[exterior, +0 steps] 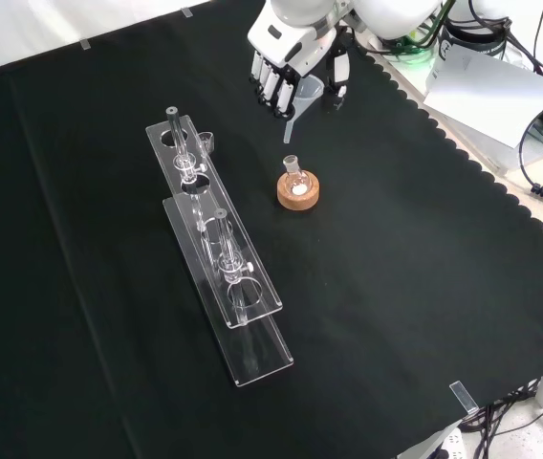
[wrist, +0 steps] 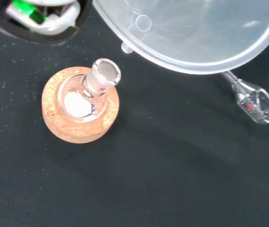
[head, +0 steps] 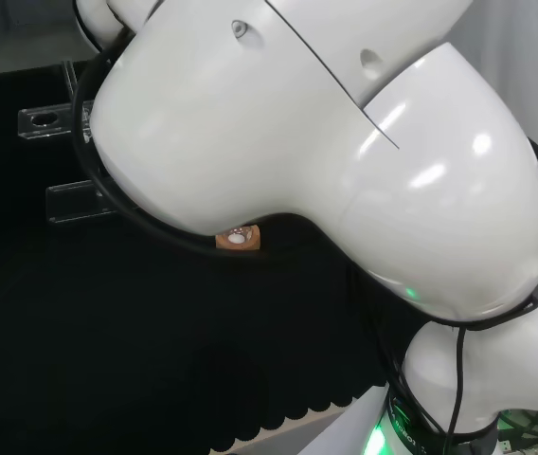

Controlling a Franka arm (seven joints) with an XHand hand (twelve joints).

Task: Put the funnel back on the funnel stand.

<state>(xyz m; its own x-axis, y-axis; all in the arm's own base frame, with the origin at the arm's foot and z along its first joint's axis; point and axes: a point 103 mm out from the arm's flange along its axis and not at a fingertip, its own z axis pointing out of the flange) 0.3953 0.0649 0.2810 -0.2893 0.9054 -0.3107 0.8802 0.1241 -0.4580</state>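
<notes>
Carrying the clear plastic funnel pinched in the curled fingers at the far side of the worktop, above the small glass flask on its cork ring, next needing travel left toward the clear acrylic funnel stand in the front view.

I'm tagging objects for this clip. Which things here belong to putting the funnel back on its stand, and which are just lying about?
Part of the job:
- funnel, held in the hand
- clear funnel stand, with open holes

Just lying about:
- small flask with white contents
- cork ring under the flask
</notes>
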